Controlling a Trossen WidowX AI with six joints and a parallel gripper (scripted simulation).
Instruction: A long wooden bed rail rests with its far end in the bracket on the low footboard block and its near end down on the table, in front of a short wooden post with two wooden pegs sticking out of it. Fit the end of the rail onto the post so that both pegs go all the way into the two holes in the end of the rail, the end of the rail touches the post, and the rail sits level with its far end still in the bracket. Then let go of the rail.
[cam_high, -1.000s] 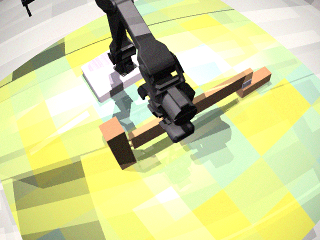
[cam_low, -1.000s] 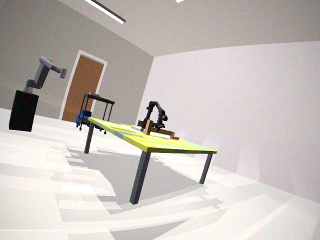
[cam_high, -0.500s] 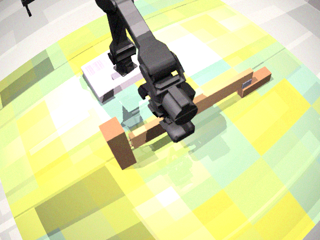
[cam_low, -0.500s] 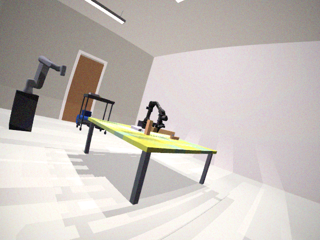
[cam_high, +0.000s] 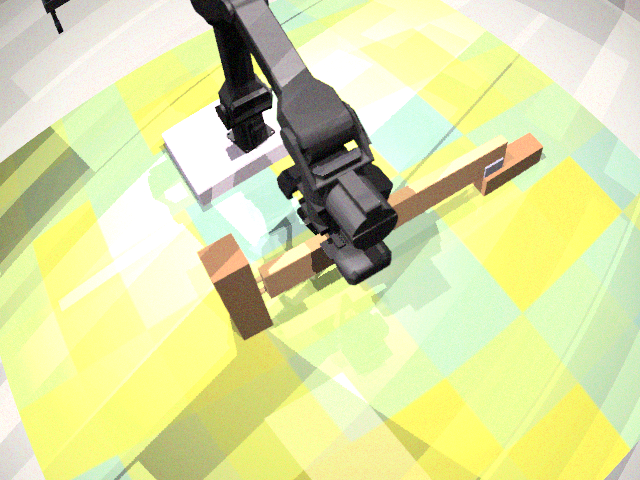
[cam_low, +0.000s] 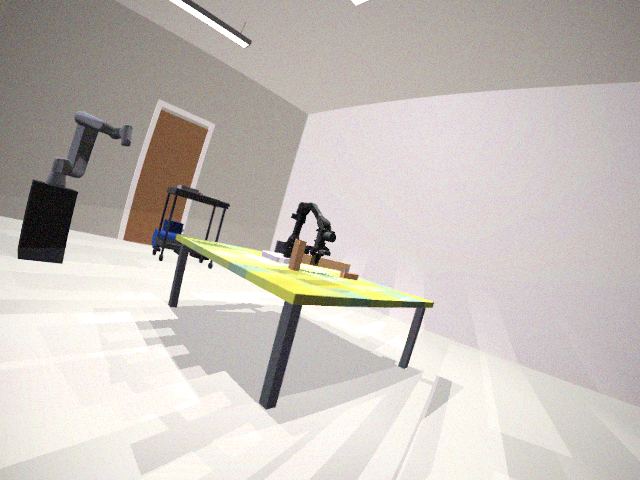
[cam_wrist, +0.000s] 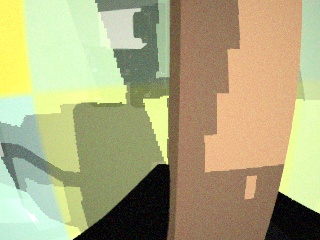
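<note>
The long wooden rail (cam_high: 454, 180) (cam_low: 334, 265) (cam_wrist: 260, 100) runs from the footboard block (cam_high: 516, 166) (cam_low: 351, 276) to just before the post (cam_high: 241, 299) (cam_low: 296, 255). Its far end sits in the grey bracket (cam_high: 493, 167). Its near end is raised off the table and looks about level. A narrow gap separates it from the upright post, and the pegs (cam_high: 262, 290) show in this gap. Whether their tips are inside the holes I cannot tell. My gripper (cam_high: 334, 252) (cam_low: 317, 256) (cam_wrist: 193, 175) is shut on the rail, nearer the post end. The arm hides the rail's middle part.
The arm's base stands on a white slab (cam_high: 206, 160) behind the rail. The post rises higher than the rail at its near end. The patterned table (cam_high: 330, 439) (cam_low: 310, 298) carries strong shadows and bright patches. A cart and another arm stand far off in the room.
</note>
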